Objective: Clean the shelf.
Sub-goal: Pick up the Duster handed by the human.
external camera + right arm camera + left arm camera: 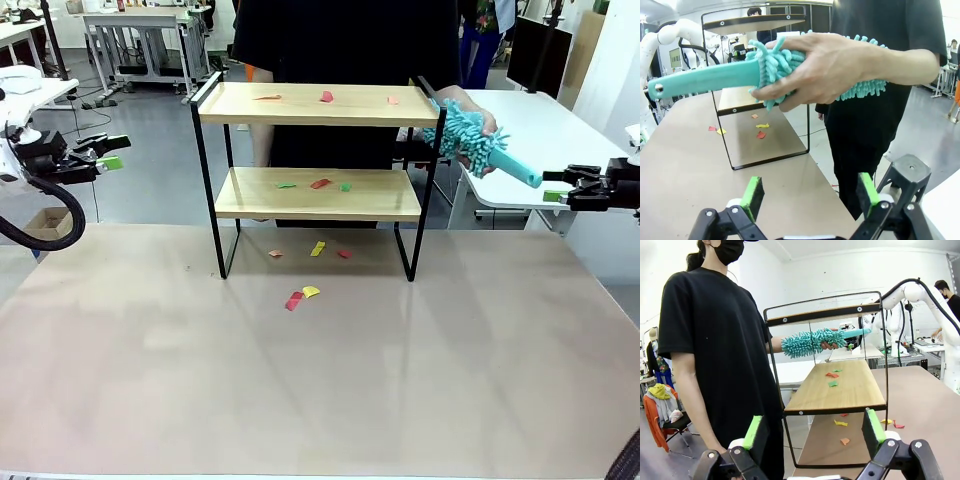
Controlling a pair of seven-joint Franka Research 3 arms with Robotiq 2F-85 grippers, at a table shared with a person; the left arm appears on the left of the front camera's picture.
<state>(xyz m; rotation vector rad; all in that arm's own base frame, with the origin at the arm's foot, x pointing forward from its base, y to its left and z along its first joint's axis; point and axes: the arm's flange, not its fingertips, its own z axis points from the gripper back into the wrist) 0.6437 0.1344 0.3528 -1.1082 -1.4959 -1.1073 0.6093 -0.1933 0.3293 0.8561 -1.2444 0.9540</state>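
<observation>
The shelf stands at the far middle of the counter, right in front of the person, and from where I stand no cleaning has begun. Coloured paper scraps lie on the top board, more on the lower board, and a few on the counter under the rack and just in front of it.

The person's hand grips the fluffy head of a teal duster beside the shelf's right end, with the handle pointing out toward the right tool. That tool is spread wide and holds nothing. The handle tip sits close to it but not between its pads.

The left tool hangs well off to the left of the shelf, also wide and empty.

So I'd say the job is at its very start: the duster has yet to be taken over, and both boards have yet to be swept.
</observation>
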